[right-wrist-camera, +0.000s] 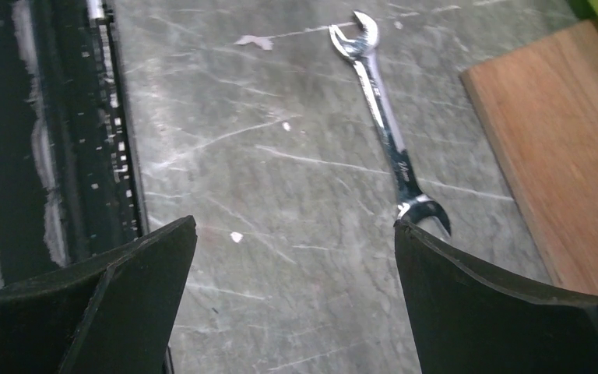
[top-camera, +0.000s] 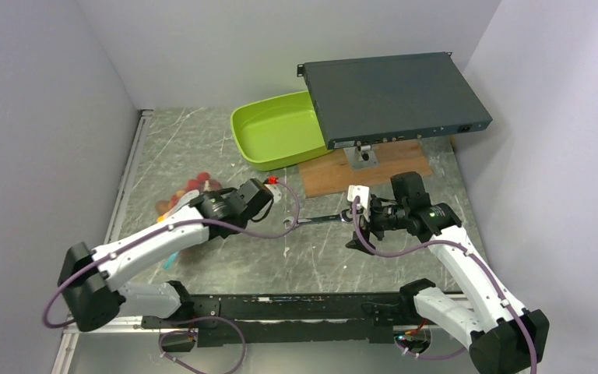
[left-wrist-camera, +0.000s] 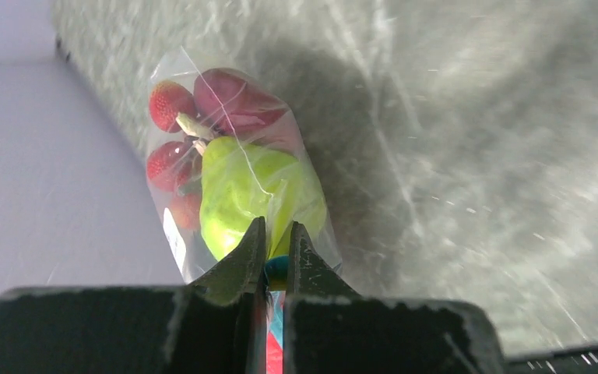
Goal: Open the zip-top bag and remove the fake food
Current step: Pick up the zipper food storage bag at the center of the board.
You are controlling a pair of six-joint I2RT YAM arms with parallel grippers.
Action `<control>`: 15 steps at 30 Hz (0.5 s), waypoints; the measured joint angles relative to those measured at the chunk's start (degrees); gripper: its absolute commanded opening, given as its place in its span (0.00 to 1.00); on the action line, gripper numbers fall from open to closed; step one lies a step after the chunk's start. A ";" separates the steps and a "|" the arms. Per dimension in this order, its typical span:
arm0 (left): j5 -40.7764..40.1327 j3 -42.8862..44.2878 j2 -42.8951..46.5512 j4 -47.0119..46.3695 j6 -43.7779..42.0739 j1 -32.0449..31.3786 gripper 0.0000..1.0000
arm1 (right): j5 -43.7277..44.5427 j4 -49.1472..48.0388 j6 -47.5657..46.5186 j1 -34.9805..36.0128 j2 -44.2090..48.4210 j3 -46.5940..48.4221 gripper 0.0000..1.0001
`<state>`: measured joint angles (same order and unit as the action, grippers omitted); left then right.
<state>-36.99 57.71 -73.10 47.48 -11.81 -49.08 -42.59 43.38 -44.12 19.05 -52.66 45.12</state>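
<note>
Left wrist: left arm [top-camera: 152,236] is raised, left jaws pinching the zip-top bag [left-wrist-camera: 226,132]; right jaws gape empty.

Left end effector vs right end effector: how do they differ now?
The left end effector is pinched shut; the right end effector is spread wide. The left end effector grips the zip-top bag; the right end effector holds nothing, and the wrench lies on the table near it. Shared: both are dark and two-fingered.
</note>
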 measured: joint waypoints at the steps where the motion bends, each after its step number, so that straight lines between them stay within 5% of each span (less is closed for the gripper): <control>1: 1.95 0.57 1.46 1.18 -0.09 -0.94 0.00 | -0.68 0.90 -0.98 0.00 0.00 0.00 1.00; 8: 12.66 6.08 9.35 8.72 -1.01 -7.13 0.00 | -6.88 7.04 -8.72 -0.02 -0.74 0.02 1.00; 15: 13.88 9.46 10.64 13.55 -1.03 -10.47 0.00 | -10.60 10.01 -13.60 -0.31 -1.40 0.02 1.00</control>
<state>-23.11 67.18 -62.46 61.04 -12.84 -59.55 -53.19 53.39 -57.71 18.74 -54.06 45.15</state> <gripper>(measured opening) 0.081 0.994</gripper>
